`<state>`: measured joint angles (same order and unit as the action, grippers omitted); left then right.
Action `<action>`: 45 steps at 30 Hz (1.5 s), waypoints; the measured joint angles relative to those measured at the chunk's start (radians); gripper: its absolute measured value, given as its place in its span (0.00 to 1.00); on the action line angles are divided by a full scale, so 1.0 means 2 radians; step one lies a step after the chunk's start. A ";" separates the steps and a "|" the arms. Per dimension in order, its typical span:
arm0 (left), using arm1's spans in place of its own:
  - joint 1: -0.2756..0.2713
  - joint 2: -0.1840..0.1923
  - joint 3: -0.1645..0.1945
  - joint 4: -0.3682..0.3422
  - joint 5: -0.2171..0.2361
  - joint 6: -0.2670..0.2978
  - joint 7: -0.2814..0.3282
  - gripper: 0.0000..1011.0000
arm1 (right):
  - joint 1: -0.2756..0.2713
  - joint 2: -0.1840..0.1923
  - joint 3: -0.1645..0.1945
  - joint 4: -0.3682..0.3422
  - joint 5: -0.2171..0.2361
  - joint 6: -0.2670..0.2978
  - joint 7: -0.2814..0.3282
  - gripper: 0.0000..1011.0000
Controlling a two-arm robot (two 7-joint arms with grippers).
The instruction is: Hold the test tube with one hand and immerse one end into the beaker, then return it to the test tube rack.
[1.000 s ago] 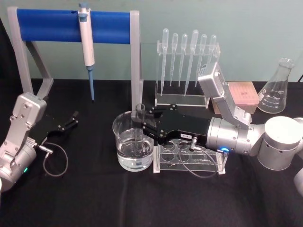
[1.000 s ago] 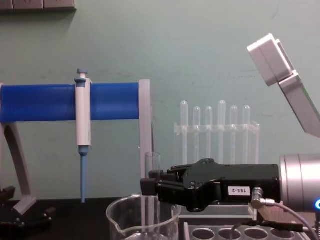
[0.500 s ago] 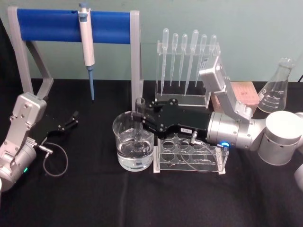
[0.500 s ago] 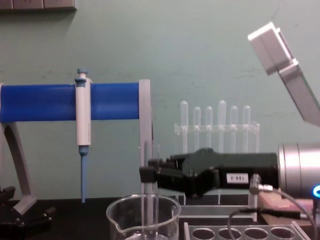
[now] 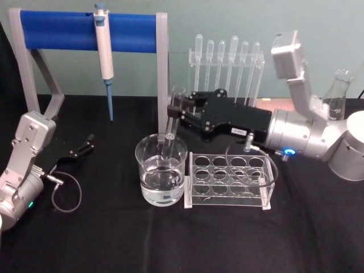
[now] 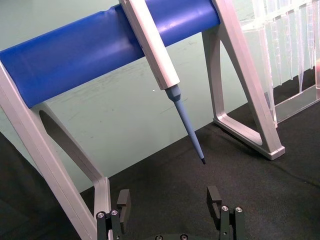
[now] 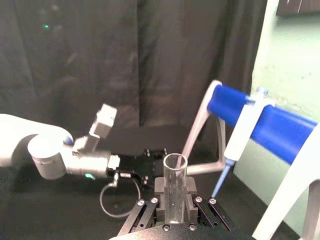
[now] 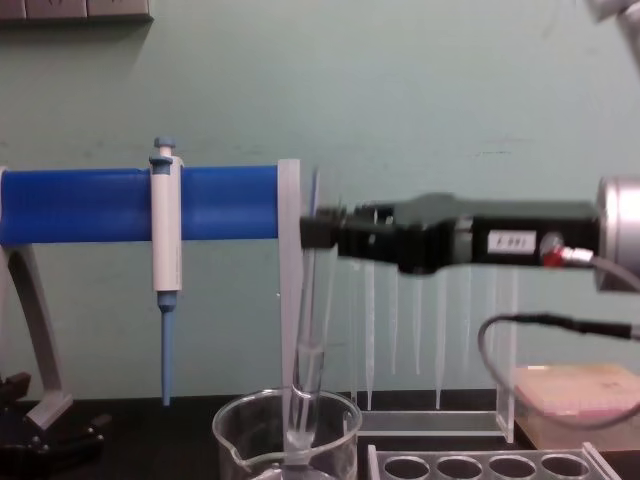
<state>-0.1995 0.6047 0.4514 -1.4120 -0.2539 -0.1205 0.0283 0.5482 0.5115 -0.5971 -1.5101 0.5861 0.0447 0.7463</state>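
My right gripper (image 5: 176,107) reaches in from the right above the beaker (image 5: 149,187) and is shut on the test tube (image 5: 170,133) near its upper end. The tube (image 8: 308,340) hangs slightly tilted, its lower end just inside the beaker's rim (image 8: 240,445); I cannot tell whether it touches the water. In the right wrist view the tube (image 7: 175,185) stands clamped between the jaws. My left gripper (image 5: 85,145) rests parked on the black table at the left, its fingers (image 6: 215,197) spread with nothing between them.
A clear tube rack (image 5: 227,179) stands right of the beaker, under my right arm. Behind are a blue-barred stand (image 5: 62,31) with a hanging white pipette (image 5: 103,48), a rack of thin plastic pipettes (image 5: 224,68), a conical flask (image 5: 336,96) and a pink box (image 8: 580,390).
My right gripper has risen with the test tube, drawing it up from deep in the beaker until its lower end sits near the rim. The left arm has not moved.
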 joint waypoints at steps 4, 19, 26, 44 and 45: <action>0.000 0.000 0.000 0.000 0.000 0.000 0.000 0.99 | -0.001 0.010 0.006 -0.014 0.011 0.001 0.003 0.24; 0.000 0.000 0.000 0.000 0.000 0.000 0.000 0.99 | -0.024 0.082 0.034 -0.081 0.060 0.004 0.014 0.24; 0.000 0.000 0.000 0.000 0.000 0.000 0.000 0.99 | -0.041 0.113 0.039 -0.093 0.061 0.002 0.013 0.24; 0.000 0.000 0.000 0.000 0.000 0.000 0.000 0.99 | -0.073 0.130 0.051 -0.071 0.050 -0.016 0.001 0.24; 0.000 0.000 0.000 0.000 0.000 0.000 0.000 0.99 | -0.074 0.130 0.051 -0.069 0.049 -0.016 0.001 0.24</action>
<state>-0.1996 0.6047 0.4513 -1.4120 -0.2539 -0.1206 0.0283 0.4003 0.7716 -0.4950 -1.6491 0.6848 0.0126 0.7484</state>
